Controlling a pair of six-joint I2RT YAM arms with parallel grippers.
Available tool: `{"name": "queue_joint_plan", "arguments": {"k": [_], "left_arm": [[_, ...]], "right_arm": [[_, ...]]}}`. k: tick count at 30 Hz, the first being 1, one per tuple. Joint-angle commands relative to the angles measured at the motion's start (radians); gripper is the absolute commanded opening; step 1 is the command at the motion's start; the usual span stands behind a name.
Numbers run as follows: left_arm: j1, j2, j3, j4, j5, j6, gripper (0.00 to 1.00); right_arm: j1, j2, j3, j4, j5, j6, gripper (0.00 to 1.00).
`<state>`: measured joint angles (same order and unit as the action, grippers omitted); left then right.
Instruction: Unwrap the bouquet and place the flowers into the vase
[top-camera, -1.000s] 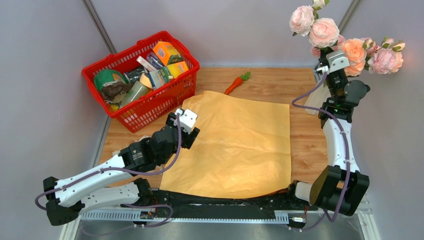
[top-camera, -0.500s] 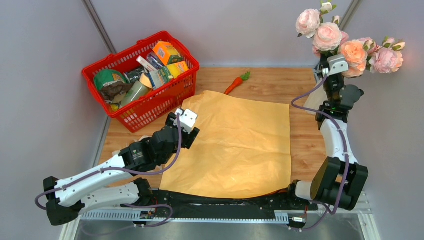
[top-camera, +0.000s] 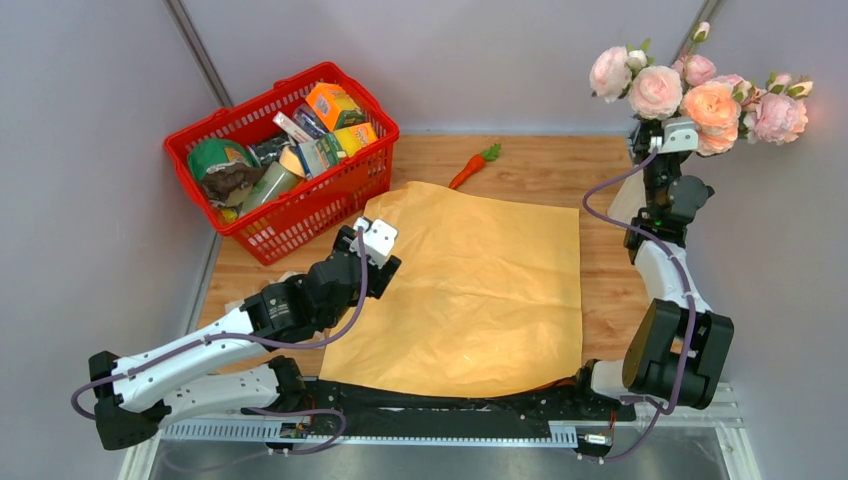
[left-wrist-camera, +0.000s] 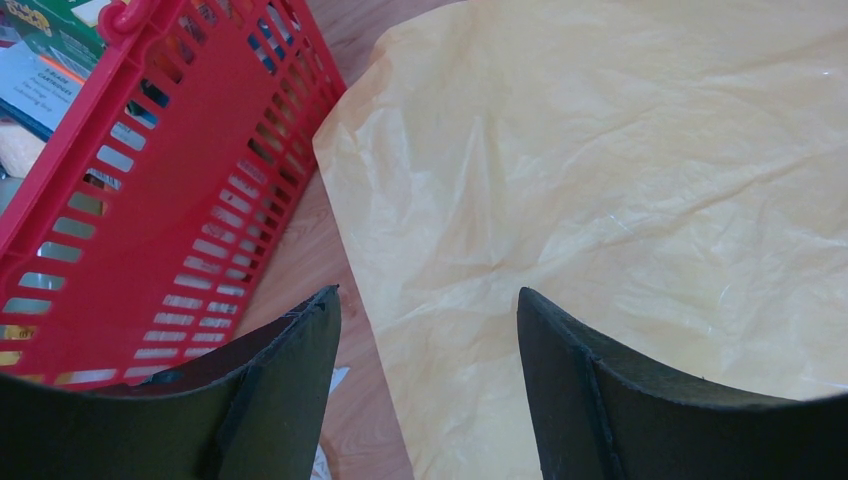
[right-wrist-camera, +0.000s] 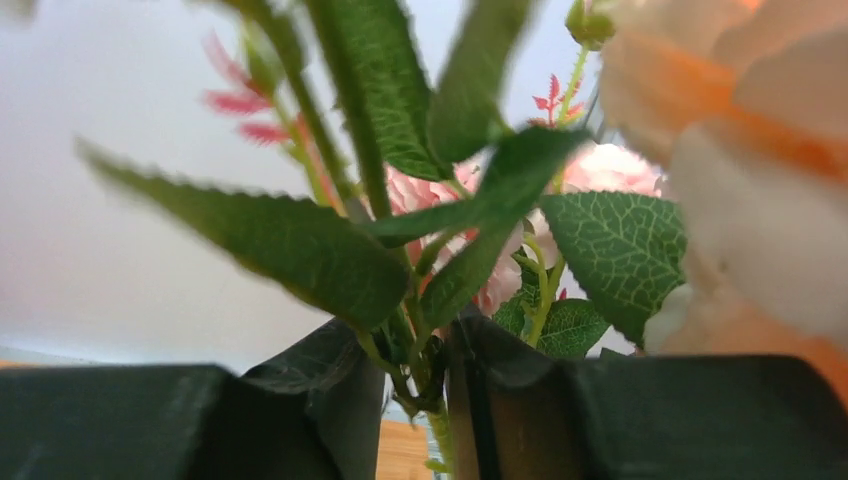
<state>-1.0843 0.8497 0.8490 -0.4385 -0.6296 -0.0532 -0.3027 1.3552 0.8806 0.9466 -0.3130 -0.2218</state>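
wrapping paper (top-camera: 480, 290) lies flat: unwrapping looks done. right gripper (right-wrist-camera: 415, 340) brackets the stems of the flowers (top-camera: 655, 90) above the white vase (top-camera: 618, 205); pinching or not, i cannot tell. left gripper (left-wrist-camera: 427, 300) hangs spread, empty. seating stems is left.

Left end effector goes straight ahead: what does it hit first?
The left end effector would probably meet the paper first, near its edge by the basket; depth unclear.
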Motion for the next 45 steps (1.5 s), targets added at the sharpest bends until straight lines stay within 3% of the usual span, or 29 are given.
{"name": "queue_joint_plan", "arguments": {"k": [1, 8, 11, 20, 29, 36, 45], "left_arm": [[0.001, 0.0, 0.009, 0.012, -0.001, 0.016, 0.73], [0.001, 0.025, 0.004, 0.012, -0.022, 0.021, 0.73], [0.001, 0.041, 0.007, 0.009, -0.021, 0.021, 0.73], [0.001, 0.054, 0.004, 0.009, -0.044, 0.023, 0.73], [0.001, 0.054, 0.004, 0.009, -0.051, 0.024, 0.73], [0.001, 0.055, 0.002, 0.009, -0.055, 0.027, 0.73], [0.001, 0.055, 0.004, 0.009, -0.055, 0.027, 0.73]], "right_arm": [[0.0, -0.001, 0.035, -0.096, 0.109, 0.068, 0.38], [0.065, -0.062, 0.11, -0.38, 0.199, 0.119, 0.71], [0.077, -0.09, 0.106, -0.448, 0.196, 0.139, 0.74], [0.079, -0.146, 0.123, -0.644, 0.256, 0.246, 0.65], [0.08, -0.159, 0.139, -0.75, 0.163, 0.314, 0.76], [0.083, -0.2, 0.123, -0.792, 0.083, 0.337, 0.74], [0.097, -0.333, 0.161, -0.977, 0.055, 0.292, 0.74]]}}
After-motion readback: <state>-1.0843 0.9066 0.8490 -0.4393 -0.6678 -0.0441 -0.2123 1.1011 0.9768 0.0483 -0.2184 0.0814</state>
